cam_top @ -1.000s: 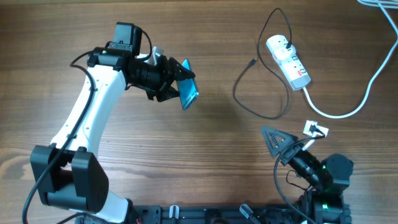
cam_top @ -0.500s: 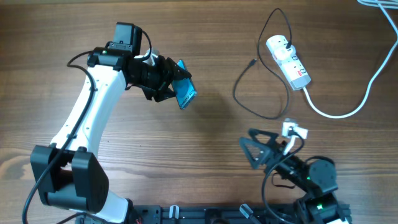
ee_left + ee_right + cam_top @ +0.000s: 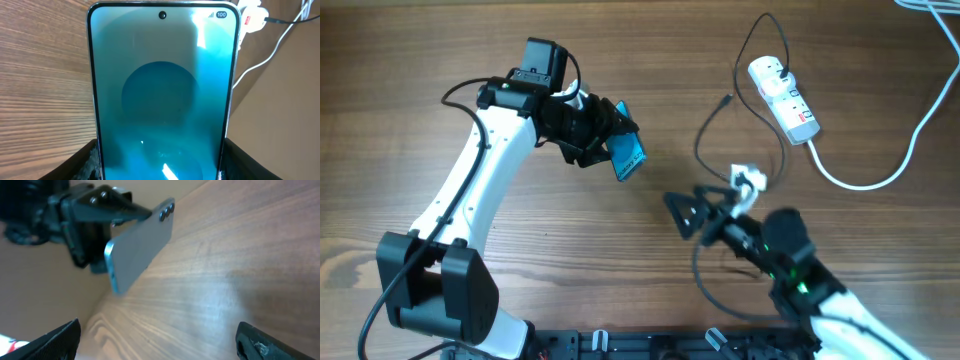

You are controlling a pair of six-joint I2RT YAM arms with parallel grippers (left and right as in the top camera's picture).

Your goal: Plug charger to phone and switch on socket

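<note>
Phone [image 3: 628, 158] hangs tilted over the table [image 3: 620, 270], clamped in the left gripper [image 3: 603, 140], well apart from charger [image 3: 703, 150] and socket [image 3: 783, 98]. The right gripper [image 3: 680, 214], spread and empty, passes well above the charger's loop on the table. A second ago that arm sat at the near-right corner.

A brown wood-grain table [image 3: 620, 280] spans the whole scene.

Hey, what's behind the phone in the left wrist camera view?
Wooden table, plus a corner of the socket and its white lead peeking past the phone's upper right edge. The phone covers the rest of the socket and whatever else lies behind it.
</note>
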